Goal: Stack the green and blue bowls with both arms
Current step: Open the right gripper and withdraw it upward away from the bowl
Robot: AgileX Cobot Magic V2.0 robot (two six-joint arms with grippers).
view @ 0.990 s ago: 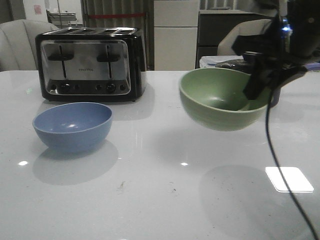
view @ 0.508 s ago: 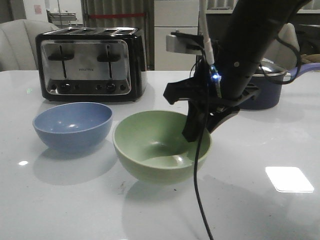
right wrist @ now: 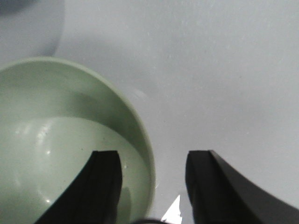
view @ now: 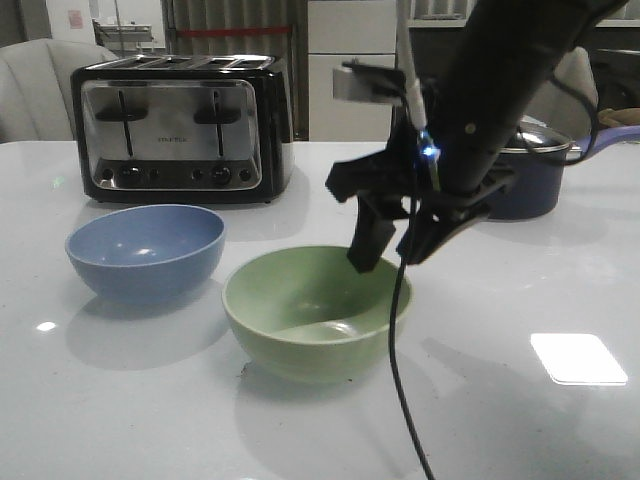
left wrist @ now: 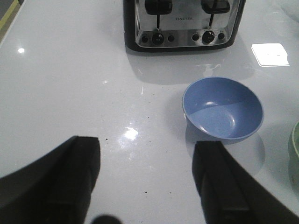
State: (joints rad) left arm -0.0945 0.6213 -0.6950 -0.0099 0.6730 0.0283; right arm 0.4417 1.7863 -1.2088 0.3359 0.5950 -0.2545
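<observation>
Green bowl (view: 312,312) upright on white desk (view: 120,400), near centre of front view, just right of and slightly nearer the camera than blue bowl (view: 146,251); the 2 bowls close together but apart, not stacked. Blue bowl upright on desk in front of chrome 4-slot toaster (view: 182,127), empty inside.

Right tool (view: 392,240) hanging over far right rim of green bowl, fingers spread wide, holding nothing; small blue light lit on right arm (view: 500,90), thin black cable (view: 397,350) trailing down past bowl to front edge of view. In right wrist view 2 dark fingers (right wrist: 105,186) straddling green bowl's rim (right wrist: 140,135), 1 over the inside, 1 over bare desk outside; contact with rim not clear, looks apart.

Left tool (left wrist: 145,182) out of front view; in left wrist view fingers wide apart, empty, above bare desk, blue bowl (left wrist: 223,109) ahead of it and toaster (left wrist: 182,23) beyond; sliver of green bowl (left wrist: 295,144) at edge of that view.

Dark saucepan (view: 530,175) with lid and purple-blue handle behind right arm at back right of desk. Bright rectangular light reflection (view: 578,358) on desk at right
</observation>
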